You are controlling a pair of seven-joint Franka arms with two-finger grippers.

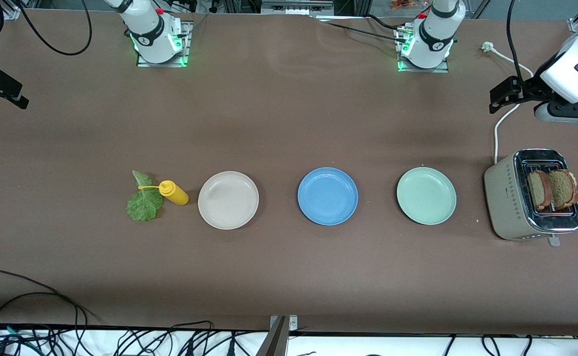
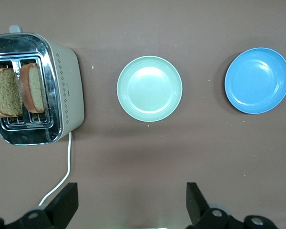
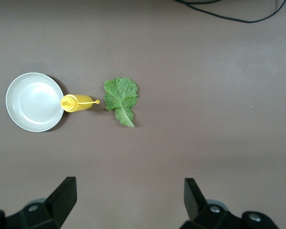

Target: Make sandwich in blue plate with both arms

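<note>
Right gripper (image 3: 126,200) hangs high over the right arm's end of the table, fingers spread, nothing held; under it, a lettuce leaf (image 1: 144,199) with a yellow mustard bottle (image 1: 173,192) standing just beside it, nozzle over the leaf. Next along: off-white plate (image 1: 228,200), bare. Blue plate (image 1: 327,196) mid-table, bare, well apart from both grippers. Mint-green plate (image 1: 426,195), bare. Toaster (image 1: 504,198) holds two brown bread slices (image 1: 551,188) upright in its slots. Left gripper (image 2: 132,202) up over the table at the left arm's end, fingers spread wide, empty.
</note>
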